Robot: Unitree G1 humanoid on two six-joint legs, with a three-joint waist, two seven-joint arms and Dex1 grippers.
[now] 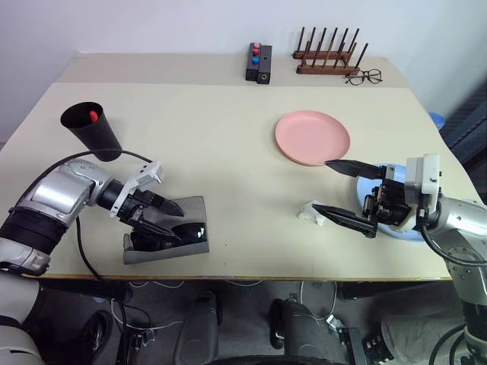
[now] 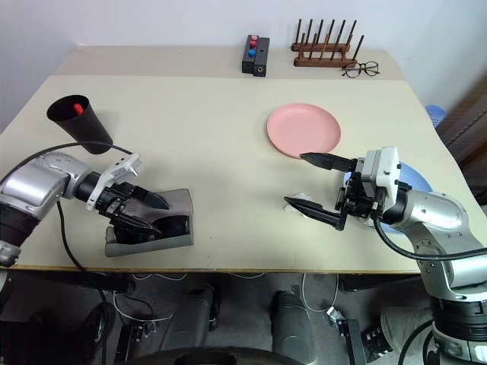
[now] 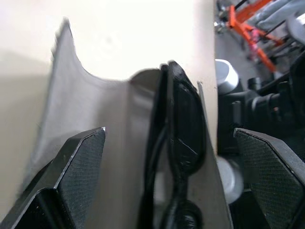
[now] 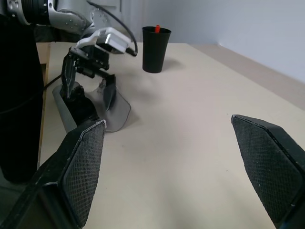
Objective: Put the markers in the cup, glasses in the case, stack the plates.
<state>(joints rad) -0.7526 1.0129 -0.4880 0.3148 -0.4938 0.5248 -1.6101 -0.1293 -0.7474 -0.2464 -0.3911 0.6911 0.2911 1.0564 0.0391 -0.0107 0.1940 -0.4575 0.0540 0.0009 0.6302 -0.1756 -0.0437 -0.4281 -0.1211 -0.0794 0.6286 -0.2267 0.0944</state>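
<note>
The left tool (image 1: 169, 219) is hovering with fingers spread over the open grey case (image 1: 190, 247) at the desk's (image 1: 213, 137) near edge — the black glasses (image 3: 178, 143) are lying inside, released — while the right tool (image 1: 341, 192) is also gaping, empty, near the pink plate (image 1: 312, 137).

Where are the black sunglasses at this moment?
The sunglasses lie inside the open grey case near the table's front edge on the robot's left, just below the open left gripper.

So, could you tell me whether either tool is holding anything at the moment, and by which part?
Nothing is held. The left tool is open over the glasses, which lie in the case; the right tool is open and empty.
</note>
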